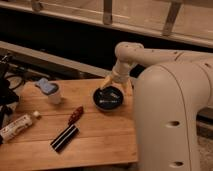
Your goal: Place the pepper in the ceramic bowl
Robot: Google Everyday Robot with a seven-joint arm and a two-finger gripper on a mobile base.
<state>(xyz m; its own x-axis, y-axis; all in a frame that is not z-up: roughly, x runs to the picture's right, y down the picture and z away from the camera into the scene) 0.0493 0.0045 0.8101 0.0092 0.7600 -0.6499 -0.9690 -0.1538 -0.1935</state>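
Observation:
The pepper (pixel 76 114), small, slender and dark red, lies on the wooden table (pixel 100 145) left of the middle. The ceramic bowl (pixel 108 98), round, black and glossy, sits at the table's back right; pale glints show inside it. My gripper (pixel 112 84) hangs from the white arm well above the bowl's far rim, pointing down. It is well to the right of the pepper and apart from it.
A black bar with a stripe (pixel 64 138) lies just in front of the pepper. A white cup with a blue top (pixel 50 92) stands at the back left. A pale bottle (pixel 17 126) lies at the left edge. My bulky white arm (pixel 170 115) fills the right side.

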